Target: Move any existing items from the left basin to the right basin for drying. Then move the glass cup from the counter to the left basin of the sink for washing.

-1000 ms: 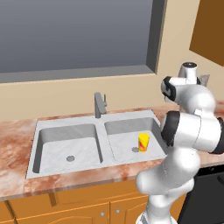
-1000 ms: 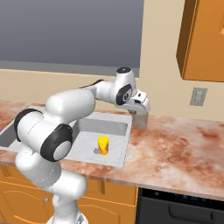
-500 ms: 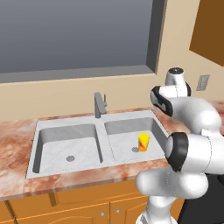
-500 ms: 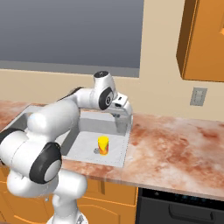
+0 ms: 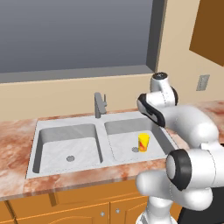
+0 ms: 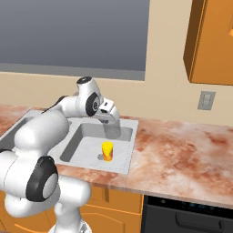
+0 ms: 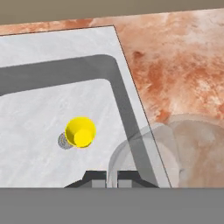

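My gripper (image 6: 111, 119) is shut on the rim of the glass cup (image 6: 112, 128), a see-through grey tumbler hanging below the hand. It hovers above the back right corner of the right basin (image 6: 86, 136). In the hand view the glass cup (image 7: 144, 153) sits at my fingertips (image 7: 98, 178), over the basin's right wall and the counter (image 7: 183, 65) edge. The yellow cup (image 5: 143, 142) stands upright by the drain in the right basin (image 5: 120, 138); it is also visible as the yellow cup (image 7: 80, 131) from above. The left basin (image 5: 65, 146) holds nothing.
The grey tap (image 5: 99, 105) rises behind the divider of the sink (image 5: 65, 177). Marbled counter (image 6: 182, 145) stretches to the right, with a wall outlet (image 6: 206, 100) and an orange upper cabinet (image 6: 211, 41) above it. A dark appliance front (image 6: 186, 214) sits below.
The arm has swung left from above the counter to over the right basin, carrying the glass cup. The yellow cup has stayed put.
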